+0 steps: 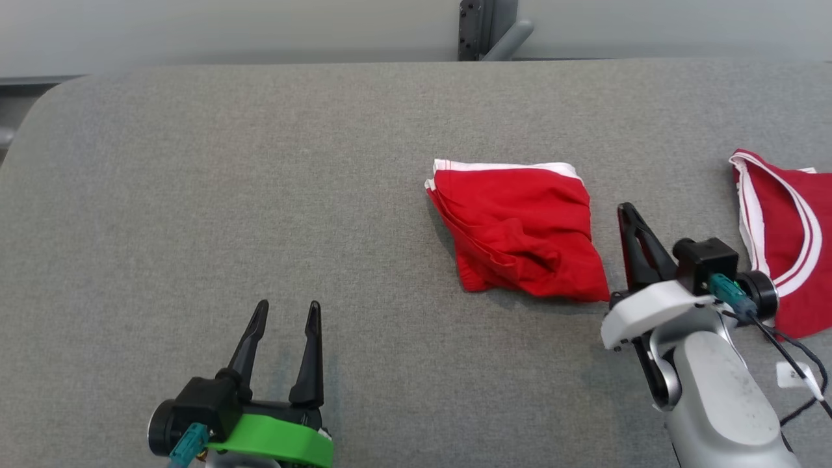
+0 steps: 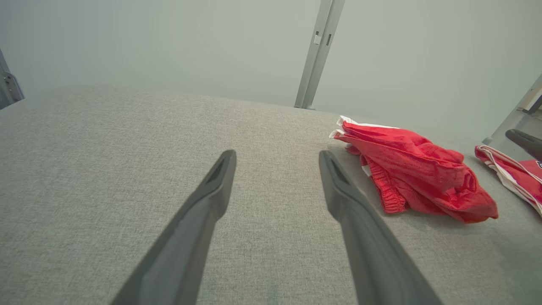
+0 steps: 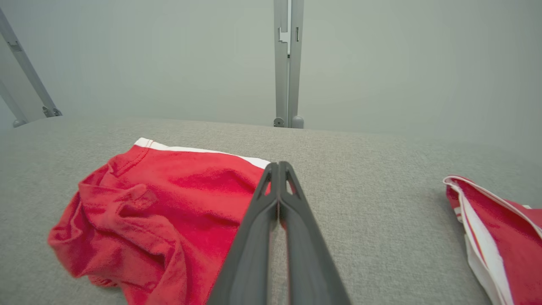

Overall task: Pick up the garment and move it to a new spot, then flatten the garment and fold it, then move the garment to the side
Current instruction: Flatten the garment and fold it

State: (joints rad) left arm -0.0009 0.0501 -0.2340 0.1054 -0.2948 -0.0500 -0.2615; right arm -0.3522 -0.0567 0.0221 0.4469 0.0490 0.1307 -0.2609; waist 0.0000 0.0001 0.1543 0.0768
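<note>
A red garment with white trim (image 1: 520, 227) lies folded into a rumpled square on the grey table (image 1: 195, 162), right of centre. It also appears in the left wrist view (image 2: 419, 169) and in the right wrist view (image 3: 169, 203). My right gripper (image 1: 628, 209) is shut with nothing between its fingers, just off the garment's right edge and low over the table; in the right wrist view (image 3: 279, 165) its tips overlap the garment's far right corner. My left gripper (image 1: 288, 307) is open and empty at the lower left, well apart from the garment, its fingers spread (image 2: 277, 156).
A second red garment with white stripes (image 1: 790, 240) lies at the table's right edge, right of my right wrist (image 3: 495, 228). A grey post (image 1: 484, 29) stands behind the far edge. The table's left half is bare grey fabric.
</note>
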